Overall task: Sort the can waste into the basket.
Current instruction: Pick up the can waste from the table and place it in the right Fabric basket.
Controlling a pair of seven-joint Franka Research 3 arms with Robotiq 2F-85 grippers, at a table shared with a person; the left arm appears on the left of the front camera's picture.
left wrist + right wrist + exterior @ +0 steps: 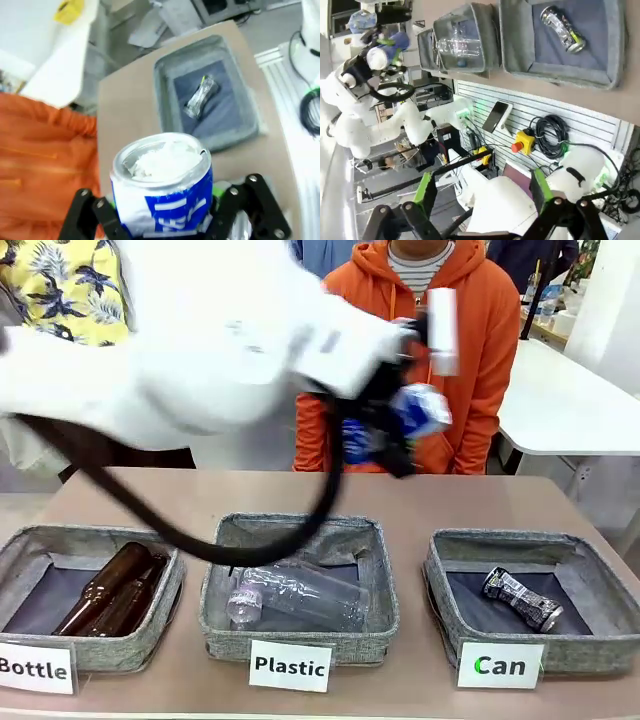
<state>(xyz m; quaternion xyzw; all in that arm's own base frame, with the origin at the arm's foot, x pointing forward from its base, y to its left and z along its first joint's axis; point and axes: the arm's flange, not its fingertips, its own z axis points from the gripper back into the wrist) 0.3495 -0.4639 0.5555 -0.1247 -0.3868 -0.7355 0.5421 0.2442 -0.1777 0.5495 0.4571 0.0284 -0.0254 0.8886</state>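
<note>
My left gripper (400, 425) hangs high above the far side of the table, shut on the blue and white crushed can (420, 408). In the left wrist view that can (162, 185) stands between the black fingers (95, 215), its open top facing the camera. The dark silvery can (522, 599) lies inside the basket (590, 585) behind the "Can" card (500, 665), at the right of the table; the left wrist view shows this can (200, 96) in the basket (165, 95) below and ahead. My right gripper (485, 205) is open and holds nothing, far from the table.
The middle basket (385, 615), marked "Plastic", holds clear bottles (300, 598). The left basket (170, 610), marked "Bottle", holds brown glass bottles (110, 588). A person in an orange hoodie (480, 360) stands at the far side. A black cable (200, 540) droops over the middle basket.
</note>
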